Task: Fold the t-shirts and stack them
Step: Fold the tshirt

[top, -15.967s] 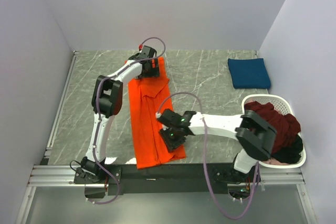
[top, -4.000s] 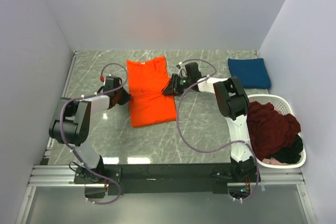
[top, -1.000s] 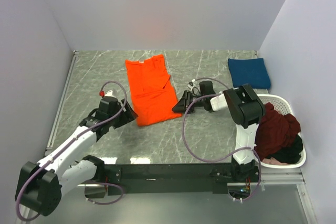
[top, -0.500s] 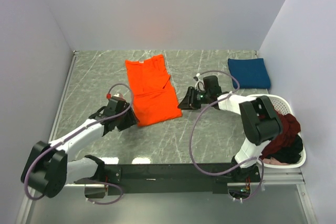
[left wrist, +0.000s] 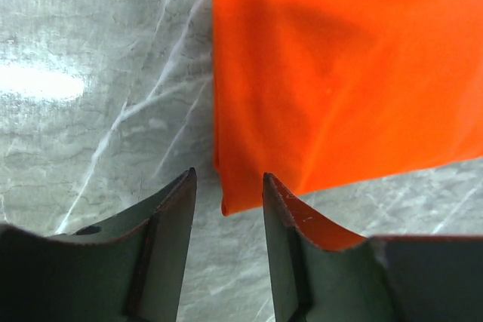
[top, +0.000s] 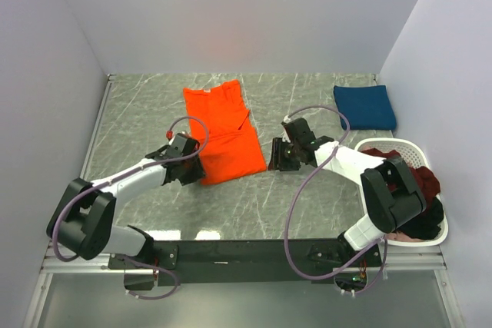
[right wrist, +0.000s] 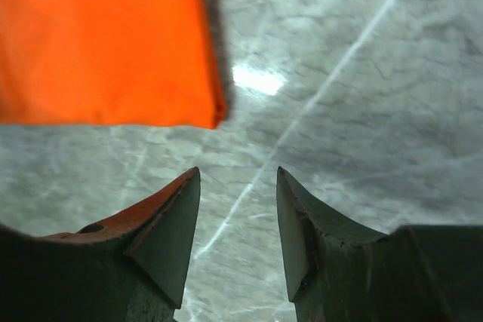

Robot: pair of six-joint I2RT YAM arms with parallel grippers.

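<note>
Nearest to us, at the right edge of the marbled surface (top: 254, 205), the white basket (top: 384, 141) holds a dark maroon t-shirt (top: 430, 182) heaped over something black (top: 429, 224) (we cannot tell how many garments are in there). Further in, the left end effector (top: 192, 163) sits low at the near left corner of the orange t-shirt (top: 227, 132). Its wrist view shows the jaws about half open, with the corner tip lying in the gap and nothing clamped. The right end effector (top: 277, 155) is just beside the near right corner, also about half open and empty. That corner lies ahead and a little to the left of its gap, with only bare surface between the jaws. The orange t-shirt lies flat as a long folded panel running away from us. Well apart at the far right rests a navy blue t-shirt (top: 364, 107), already folded. We judge the orange cloth to be light, thin and limp, so it will sag between two holds and its layers may part. It would be best to pinch every layer at the two near corners, close to the surface, where the cloth may slide.
</note>
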